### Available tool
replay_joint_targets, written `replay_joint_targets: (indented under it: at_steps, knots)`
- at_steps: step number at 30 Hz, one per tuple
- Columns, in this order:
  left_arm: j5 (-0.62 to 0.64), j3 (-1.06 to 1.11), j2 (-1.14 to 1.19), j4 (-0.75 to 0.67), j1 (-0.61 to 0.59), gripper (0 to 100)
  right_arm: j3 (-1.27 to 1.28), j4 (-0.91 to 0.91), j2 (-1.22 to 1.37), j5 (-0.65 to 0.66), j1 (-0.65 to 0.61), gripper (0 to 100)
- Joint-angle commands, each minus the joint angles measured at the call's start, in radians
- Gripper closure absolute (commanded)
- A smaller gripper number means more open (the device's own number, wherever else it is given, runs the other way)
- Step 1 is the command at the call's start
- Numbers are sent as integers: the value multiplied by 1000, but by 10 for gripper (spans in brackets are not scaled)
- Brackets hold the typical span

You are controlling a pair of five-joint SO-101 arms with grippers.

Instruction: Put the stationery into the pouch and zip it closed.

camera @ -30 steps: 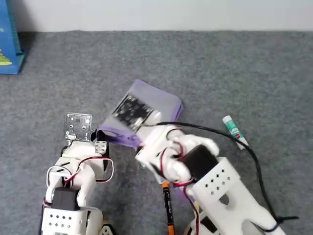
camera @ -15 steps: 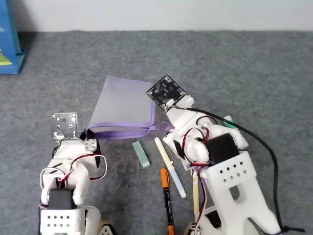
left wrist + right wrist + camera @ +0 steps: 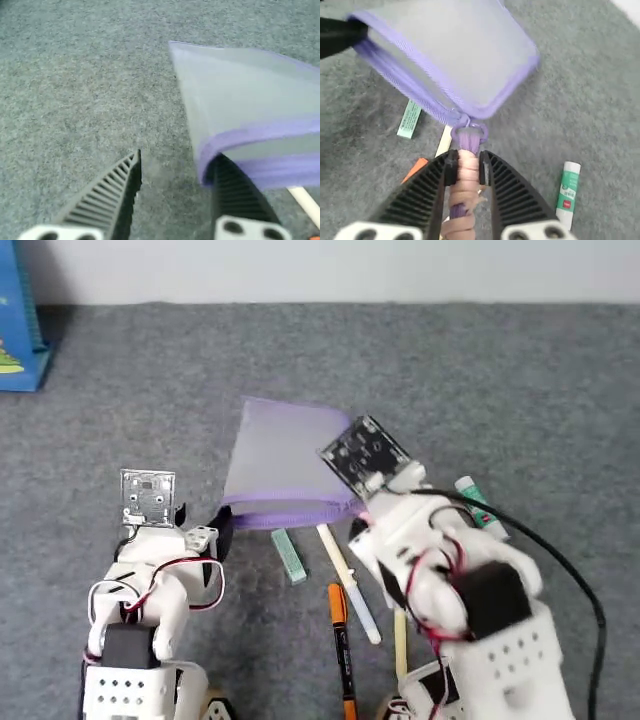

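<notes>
You're at the opening step, I'd judge: none of the stationery is in the pouch yet. The translucent purple zip pouch (image 3: pixel 285 465) is held up above the grey felt-covered desk (image 3: pixel 520 370) between the two arms. Your right gripper (image 3: pixel 467 156) is clamped on the purple-and-pink zipper pull (image 3: pixel 468 140) at the end of the zip nearest that arm. Your left gripper (image 3: pixel 177 157) stands wide, with one finger touching the opposite corner of the pouch but pinching nothing.

The stationery lies on the desk just beside the zip edge: a pale green eraser stick (image 3: pixel 289 555), a white pen (image 3: pixel 349 585), an orange marker (image 3: pixel 343 650) and a cream pencil (image 3: pixel 400 640). A green-and-white glue stick (image 3: pixel 478 506) lies apart, on the far side of the right arm.

From the blurred wrist views I can tell that the zip mouth has parted; it looks clearly open. The next move calls for closing the left gripper on that corner to anchor the pouch, then letting go of the pull with the right gripper — without the anchor, the whole pouch will likely just fall.
</notes>
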Motion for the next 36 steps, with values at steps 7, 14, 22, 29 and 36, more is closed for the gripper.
replay_joint_targets:
  at_steps: [7, 14, 22, 29, 36]
  knots:
    - [-17, 19, -8, 5, 60, 805, -64, 39, -99, -14, -102, 991]
    - [-18, 39, -9, -3, 149, 804, -64, 39, -104, -17, -104, 991]
    - [-61, 33, -9, -17, 72, 987, -64, 38, -104, -12, -96, 991]
    - [-86, -70, -9, 127, 61, 989, -66, 41, -104, -14, -16, 931]
    - [-87, -226, -3, 281, -41, 989, -71, 114, -101, -20, 185, 709]
